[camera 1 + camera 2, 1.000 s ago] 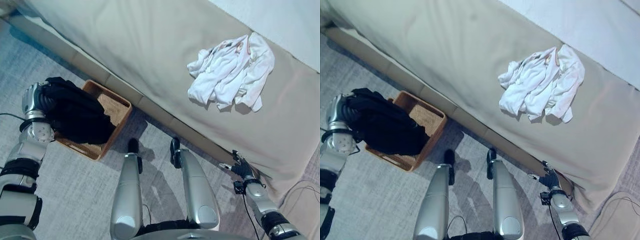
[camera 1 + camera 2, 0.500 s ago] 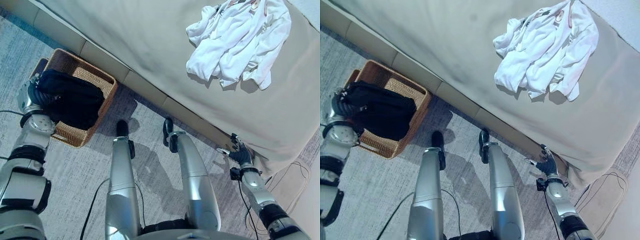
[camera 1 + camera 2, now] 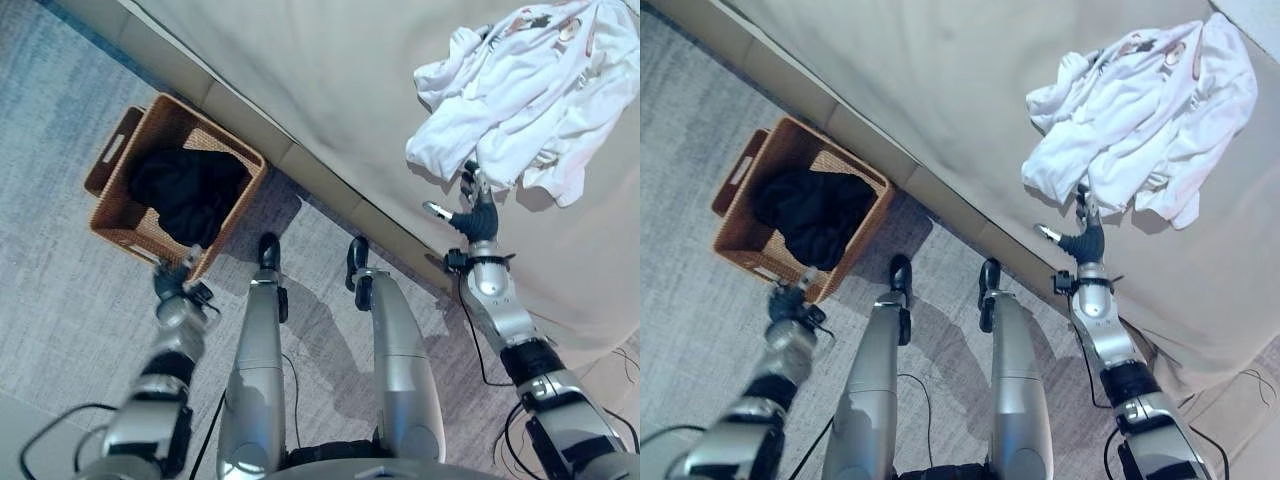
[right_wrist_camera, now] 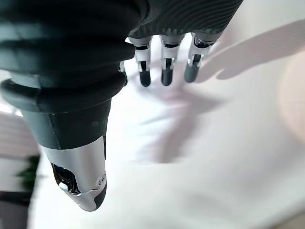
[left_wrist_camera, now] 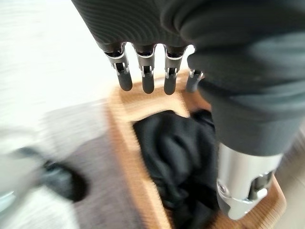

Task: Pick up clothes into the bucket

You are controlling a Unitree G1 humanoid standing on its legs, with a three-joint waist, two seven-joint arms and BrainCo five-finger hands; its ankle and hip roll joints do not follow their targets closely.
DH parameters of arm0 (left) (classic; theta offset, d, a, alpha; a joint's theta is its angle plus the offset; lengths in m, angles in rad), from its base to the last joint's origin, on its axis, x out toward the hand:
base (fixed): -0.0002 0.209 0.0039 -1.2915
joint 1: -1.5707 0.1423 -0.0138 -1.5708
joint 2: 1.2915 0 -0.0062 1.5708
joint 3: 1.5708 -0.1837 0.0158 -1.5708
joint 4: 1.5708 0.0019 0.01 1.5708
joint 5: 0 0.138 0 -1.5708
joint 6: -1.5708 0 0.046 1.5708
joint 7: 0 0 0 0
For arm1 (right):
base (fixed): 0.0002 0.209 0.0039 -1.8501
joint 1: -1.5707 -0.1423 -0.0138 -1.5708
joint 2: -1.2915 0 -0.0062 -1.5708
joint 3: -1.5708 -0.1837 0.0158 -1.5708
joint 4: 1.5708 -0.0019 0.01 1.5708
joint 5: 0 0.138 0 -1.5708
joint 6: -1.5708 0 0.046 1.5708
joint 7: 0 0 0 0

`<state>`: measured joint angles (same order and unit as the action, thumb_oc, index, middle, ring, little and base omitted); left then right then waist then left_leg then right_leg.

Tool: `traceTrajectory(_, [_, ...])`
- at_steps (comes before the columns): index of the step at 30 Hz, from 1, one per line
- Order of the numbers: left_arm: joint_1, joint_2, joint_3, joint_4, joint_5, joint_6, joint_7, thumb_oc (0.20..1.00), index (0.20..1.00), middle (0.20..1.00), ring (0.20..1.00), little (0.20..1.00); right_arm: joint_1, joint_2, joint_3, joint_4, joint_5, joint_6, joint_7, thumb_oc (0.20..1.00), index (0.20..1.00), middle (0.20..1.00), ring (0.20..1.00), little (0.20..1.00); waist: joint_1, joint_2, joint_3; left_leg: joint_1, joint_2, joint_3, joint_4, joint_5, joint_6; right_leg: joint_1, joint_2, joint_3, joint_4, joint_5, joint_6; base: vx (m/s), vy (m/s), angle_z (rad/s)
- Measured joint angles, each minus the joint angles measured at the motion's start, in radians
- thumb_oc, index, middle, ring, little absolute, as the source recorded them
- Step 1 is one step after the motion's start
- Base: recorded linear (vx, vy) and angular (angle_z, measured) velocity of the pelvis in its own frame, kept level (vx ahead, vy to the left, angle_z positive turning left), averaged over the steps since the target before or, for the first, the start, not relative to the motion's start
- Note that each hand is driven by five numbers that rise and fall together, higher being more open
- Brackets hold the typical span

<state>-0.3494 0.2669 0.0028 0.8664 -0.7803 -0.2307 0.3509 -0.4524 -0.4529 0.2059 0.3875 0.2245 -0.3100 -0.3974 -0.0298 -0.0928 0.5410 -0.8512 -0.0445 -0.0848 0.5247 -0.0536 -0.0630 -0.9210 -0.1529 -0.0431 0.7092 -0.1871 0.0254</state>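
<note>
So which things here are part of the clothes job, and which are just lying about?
Job:
- woven rattan basket on the floor
- black garment in the basket
- white crumpled clothes on the bed
- right hand, open, near them
- left hand, open

Lying about:
- beige bed cover
- grey carpet

A woven brown basket [image 3: 112, 212] with cut-out handles stands upright on the grey carpet, just beside the base of the bed. A crumpled black garment [image 3: 187, 190] lies inside it, bunched toward one side and filling most of the bottom, with a fold reaching up near the rim. On the beige bed cover lies a rumpled heap of white clothes [image 3: 520, 95], sleeves sprawled outward; faint pinkish marks on it may be a print, though that is hard to tell.
</note>
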Motion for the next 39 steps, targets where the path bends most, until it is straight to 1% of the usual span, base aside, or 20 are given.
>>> traceTrajectory(3, [0.039,-0.042,0.002,-0.002,0.000,-0.032,-0.008,1.000,1.000,1.000,1.000,1.000,-0.021,-0.007,-0.014,-0.021,-0.019,0.002,-0.017,1.000,1.000,1.000,1.000,1.000,0.027,0.023,0.001,0.068,0.003,-0.004,-0.070,0.022,0.001,0.068,-0.004,-0.014,-0.051,0.005,0.001,-0.03,-0.069,0.09])
traceTrajectory(5, [0.051,-0.048,0.001,-0.006,0.003,-0.044,-0.006,1.000,1.000,1.000,1.000,1.000,-0.031,-0.014,-0.018,-0.022,-0.032,0.004,-0.031,1.000,1.000,1.000,1.000,1.000,0.026,0.032,0.000,0.108,0.003,-0.010,-0.105,0.032,0.004,0.107,-0.007,-0.022,-0.077,0.008,0.004,0.01,-0.053,0.11])
traceTrajectory(9, [0.064,-0.037,-0.139,-0.036,0.149,-0.064,0.027,1.000,1.000,1.000,1.000,1.000,-0.056,-0.062,-0.054,-0.012,-0.122,0.007,-0.099,1.000,1.000,1.000,1.000,1.000,0.043,0.062,-0.004,0.186,0.000,-0.017,-0.157,0.047,0.011,0.191,-0.007,-0.034,-0.124,0.017,0.013,0.01,-0.061,0.06])
traceTrajectory(10, [0.067,-0.039,-0.212,-0.042,0.229,-0.063,0.028,1.000,1.000,1.000,1.000,1.000,-0.095,-0.082,-0.053,0.015,-0.165,0.025,-0.125,1.000,1.000,1.000,1.000,1.000,0.043,0.070,-0.003,0.208,-0.001,-0.022,-0.170,0.054,0.009,0.216,-0.008,-0.040,-0.137,0.023,0.016,0.02,-0.053,0.06])
traceTrajectory(11, [0.071,-0.033,-0.255,-0.051,0.256,-0.063,0.023,1.000,1.000,1.000,1.000,1.000,-0.119,-0.091,-0.052,0.049,-0.187,0.037,-0.136,1.000,1.000,1.000,1.000,1.000,0.043,0.073,-0.003,0.219,-0.001,-0.024,-0.176,0.057,0.007,0.228,-0.008,-0.042,-0.143,0.025,0.017,0.02,-0.072,0.08])
traceTrajectory(12, [0.074,-0.040,-0.292,-0.063,0.291,-0.064,0.009,1.000,1.000,1.000,1.000,1.000,-0.151,-0.106,-0.056,0.089,-0.206,0.065,-0.154,1.000,1.000,1.000,1.000,1.000,0.043,0.076,-0.004,0.240,-0.003,-0.025,-0.190,0.061,0.011,0.249,-0.011,-0.046,-0.153,0.026,0.018,0.01,-0.051,0.06])
traceTrajectory(13, [0.072,-0.054,-0.298,-0.066,0.297,-0.065,0.003,1.000,1.000,1.000,1.000,1.000,-0.162,-0.113,-0.060,0.092,-0.216,0.072,-0.167,1.000,1.000,1.000,1.000,1.000,0.044,0.076,-0.004,0.249,-0.003,-0.026,-0.196,0.061,0.011,0.256,-0.011,-0.047,-0.157,0.026,0.018,0.02,-0.067,0.08])
traceTrajectory(15, [0.068,-0.078,-0.338,-0.070,0.296,-0.066,-0.013,1.000,1.000,1.000,1.000,1.000,-0.243,-0.120,-0.070,0.174,-0.256,0.091,-0.212,1.000,1.000,1.000,1.000,1.000,0.045,0.076,-0.004,0.259,-0.005,-0.028,-0.203,0.066,0.015,0.265,-0.012,-0.053,-0.162,0.026,0.019,0.01,-0.047,0.03])
traceTrajectory(18, [0.062,-0.068,-0.410,-0.080,0.302,-0.066,-0.027,1.000,1.000,1.000,1.000,1.000,-0.353,-0.149,-0.044,0.360,-0.262,0.122,-0.248,1.000,1.000,1.000,1.000,1.000,0.046,0.079,-0.004,0.264,-0.007,-0.029,-0.215,0.074,0.015,0.266,-0.017,-0.052,-0.161,0.026,0.019,0.01,-0.030,0.04])
traceTrajectory(19, [0.059,-0.042,-0.461,-0.094,0.349,-0.066,-0.032,1.000,1.000,1.000,1.000,1.000,-0.407,-0.175,-0.020,0.441,-0.261,0.132,-0.260,1.000,1.000,1.000,1.000,1.000,0.045,0.080,-0.004,0.263,-0.009,-0.030,-0.227,0.082,0.015,0.260,-0.019,-0.052,-0.161,0.027,0.020,0.01,-0.028,0.05])
traceTrajectory(20, [0.057,-0.036,-0.467,-0.100,0.385,-0.065,-0.032,1.000,1.000,1.000,1.000,1.000,-0.426,-0.191,-0.011,0.469,-0.261,0.135,-0.267,1.000,1.000,1.000,1.000,1.000,0.046,0.080,-0.004,0.263,-0.008,-0.030,-0.235,0.088,0.014,0.255,-0.022,-0.052,-0.161,0.027,0.020,0.04,-0.045,0.07])
traceTrajectory(21, [0.040,-0.010,-0.513,-0.100,0.448,-0.064,-0.029,1.000,1.000,1.000,1.000,1.000,-0.476,-0.227,0.023,0.557,-0.260,0.138,-0.269,1.000,1.000,1.000,1.000,1.000,0.047,0.092,-0.002,0.263,-0.010,-0.033,-0.246,0.095,0.014,0.252,-0.023,-0.055,-0.161,0.027,0.020,0.01,-0.042,0.07])
traceTrajectory(23, [0.030,0.004,-0.527,-0.101,0.497,-0.064,-0.026,1.000,1.000,1.000,1.000,1.000,-0.506,-0.251,0.029,0.597,-0.251,0.143,-0.271,1.000,1.000,1.000,1.000,1.000,0.048,0.109,-0.003,0.264,-0.012,-0.035,-0.254,0.099,0.017,0.252,-0.025,-0.058,-0.165,0.029,0.023,0.01,-0.047,0.04])
traceTrajectory(26, [0.028,0.012,-0.520,-0.107,0.541,-0.064,-0.017,1.000,1.000,1.000,1.000,1.000,-0.568,-0.288,0.111,0.734,-0.230,0.146,-0.246,1.000,1.000,1.000,1.000,1.000,0.051,0.146,-0.004,0.265,-0.011,-0.044,-0.280,0.116,0.010,0.252,-0.026,-0.069,-0.170,0.033,0.025,0.00,-0.078,0.08])
traceTrajectory(27, [0.029,0.011,-0.508,-0.101,0.540,-0.064,-0.016,1.000,1.000,1.000,1.000,1.000,-0.575,-0.298,0.137,0.793,-0.221,0.151,-0.214,1.000,1.000,1.000,1.000,1.000,0.057,0.161,-0.003,0.266,-0.011,-0.059,-0.302,0.131,0.005,0.250,-0.026,-0.081,-0.172,0.033,0.024,0.00,-0.044,0.17])
traceTrajectory(30, [0.034,0.012,-0.490,-0.100,0.531,-0.062,-0.016,1.000,1.000,1.000,1.000,1.000,-0.577,-0.302,0.181,0.858,-0.212,0.170,-0.160,1.000,1.000,1.000,1.000,1.000,0.088,0.170,-0.004,0.264,-0.006,-0.067,-0.334,0.151,-0.001,0.232,-0.026,-0.089,-0.163,0.030,0.020,-0.02,-0.082,0.09])
traceTrajectory(31, [0.034,0.009,-0.490,-0.100,0.525,-0.063,-0.018,1.000,1.000,1.000,1.000,1.000,-0.583,-0.306,0.208,0.887,-0.214,0.171,-0.140,1.000,1.000,1.000,1.000,1.000,0.093,0.174,-0.005,0.265,-0.007,-0.078,-0.350,0.165,-0.013,0.227,-0.028,-0.096,-0.158,0.027,0.016,-0.02,-0.135,0.25])
traceTrajectory(33, [0.034,0.005,-0.491,-0.102,0.519,-0.063,-0.019,1.000,1.000,1.000,1.000,1.000,-0.606,-0.308,0.237,0.945,-0.215,0.192,-0.099,1.000,1.000,1.000,1.000,1.000,0.100,0.189,-0.003,0.261,-0.007,-0.101,-0.381,0.186,-0.019,0.214,-0.036,-0.121,-0.143,0.015,0.008,0.00,-0.080,0.35])
traceTrajectory(35, [0.041,0.006,-0.493,-0.102,0.507,-0.062,-0.032,1.000,1.000,1.000,1.000,1.000,-0.614,-0.310,0.242,0.974,-0.236,0.210,-0.062,1.000,1.000,1.000,1.000,1.000,0.103,0.190,-0.003,0.254,-0.010,-0.123,-0.392,0.196,-0.029,0.193,-0.047,-0.134,-0.104,-0.005,-0.002,0.01,-0.057,0.30])
traceTrajectory(39, [0.052,0.004,-0.495,-0.102,0.491,-0.059,-0.048,1.000,1.000,1.000,1.000,1.000,-0.630,-0.314,0.261,0.969,-0.264,0.217,-0.032,1.000,1.000,1.000,1.000,1.000,0.105,0.192,-0.005,0.229,-0.013,-0.136,-0.393,0.197,-0.028,0.154,-0.057,-0.142,-0.066,-0.026,-0.013,0.00,-0.039,0.12])
